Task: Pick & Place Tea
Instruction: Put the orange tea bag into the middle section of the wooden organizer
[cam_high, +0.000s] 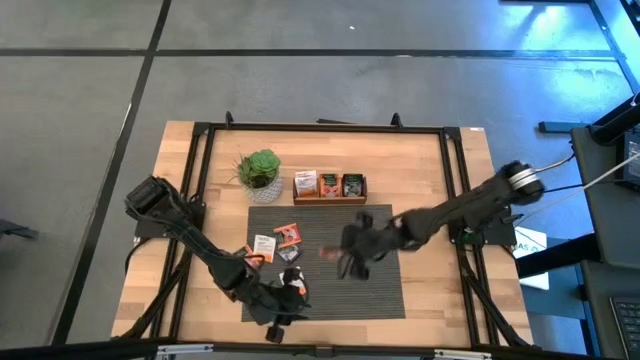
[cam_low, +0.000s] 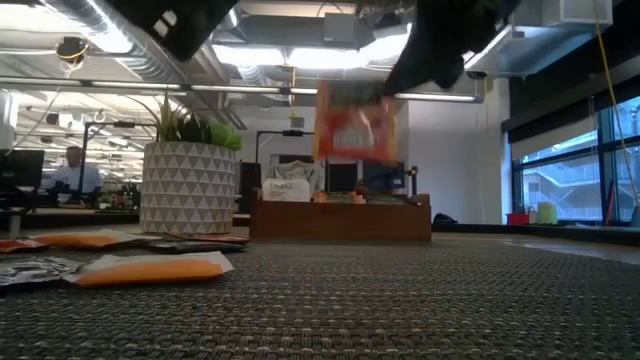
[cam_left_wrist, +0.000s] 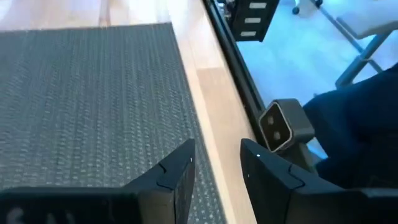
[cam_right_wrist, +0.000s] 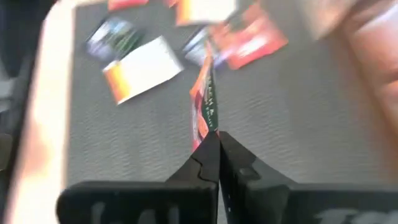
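An orange-red tea sachet (cam_low: 355, 125) hangs in the air above the dark woven mat (cam_high: 380, 290), with my right gripper (cam_right_wrist: 216, 135) shut on it over the mat's middle (cam_high: 345, 258). Several more sachets, orange-red (cam_high: 288, 233), white (cam_high: 264, 243) and dark (cam_high: 290, 253), lie flat on the mat's left part. The brown three-compartment tray (cam_high: 329, 186), with sachets in it, stands at the mat's far edge. My left gripper (cam_left_wrist: 217, 165) hovers open over the mat's near left corner (cam_high: 283, 322), nothing between its fingers. My right gripper pinches the orange-red sachet by one edge (cam_right_wrist: 210, 127) between its two shut fingers, coming slanting down from above and from the table's right. The sachet shows edge-on past the fingertips. It hangs below the fingers (cam_low: 355, 125), lifted clear of the mat.
A potted green plant (cam_high: 260, 172) in a white patterned pot stands left of the tray. More sachets (cam_high: 297, 285) lie close to my left gripper. A small camera (cam_left_wrist: 283, 124) sits at the table's near edge. The mat's right half is bare weave.
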